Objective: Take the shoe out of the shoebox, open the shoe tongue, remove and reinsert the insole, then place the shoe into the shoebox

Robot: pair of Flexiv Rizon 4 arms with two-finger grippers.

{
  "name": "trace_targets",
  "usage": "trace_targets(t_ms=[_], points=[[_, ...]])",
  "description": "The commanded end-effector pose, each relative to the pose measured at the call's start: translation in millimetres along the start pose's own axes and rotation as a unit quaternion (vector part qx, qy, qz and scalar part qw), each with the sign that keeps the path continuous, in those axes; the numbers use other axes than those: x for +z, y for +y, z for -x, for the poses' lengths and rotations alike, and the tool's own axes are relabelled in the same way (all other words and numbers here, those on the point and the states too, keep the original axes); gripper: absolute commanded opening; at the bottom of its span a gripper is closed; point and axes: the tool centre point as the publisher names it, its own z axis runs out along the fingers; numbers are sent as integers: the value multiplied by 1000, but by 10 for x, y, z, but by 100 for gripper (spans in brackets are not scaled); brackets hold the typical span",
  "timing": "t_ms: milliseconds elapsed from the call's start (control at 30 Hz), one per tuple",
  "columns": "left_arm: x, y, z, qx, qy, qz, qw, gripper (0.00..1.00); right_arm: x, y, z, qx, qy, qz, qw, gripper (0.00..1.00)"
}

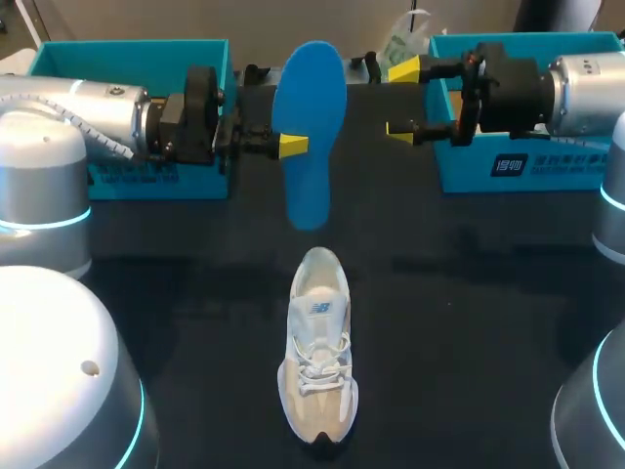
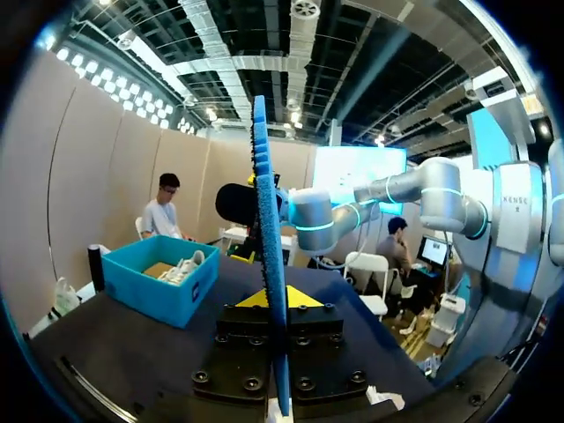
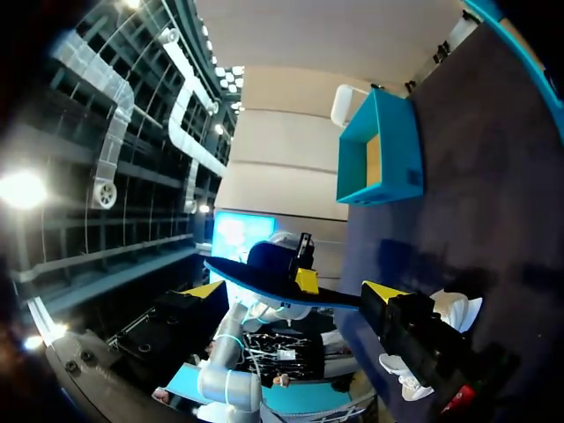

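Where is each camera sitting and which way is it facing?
Head view: above and behind, looking down at the shoe; both arms show, left gripper shut on the insole, right gripper open.
Left wrist view: along its fingers, insole edge-on between them.
Right wrist view: across toward the insole; its yellow tips show.
All three share the insole.

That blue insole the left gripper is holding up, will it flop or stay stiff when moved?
Probably fairly stiff: the insole stands straight though the left gripper pinches it only at one edge. Likely light, since edge-on in the left wrist view it looks thin. That thinness suggests it may bend when pushed into the shoe.
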Motion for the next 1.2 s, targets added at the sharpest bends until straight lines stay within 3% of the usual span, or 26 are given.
trace_targets(t_ms=[33, 333, 533, 867, 1000, 1200], points=[[44, 73, -21, -110, 2, 9, 994, 0, 11, -5, -1, 0, -1, 1, 1000, 100], [-10, 124, -55, -287, 13, -24, 957, 0, 11, -5, -1, 0, -1, 1, 1000, 100], [-84, 192, 5, -340, 25, -45, 939, 0, 11, -5, -1, 0, -1, 1, 1000, 100], [-27, 303, 236, -428, 22, -54, 902, 0, 11, -5, -1, 0, -1, 1, 1000, 100], [-6, 306, 264, -430, 23, -54, 901, 0, 6, -6, 6, -2, -2, 0, 1000, 100], [25, 360, 328, -450, 29, -55, 891, 0, 13, -6, 15, -18, -66, -22, 997, 100]])
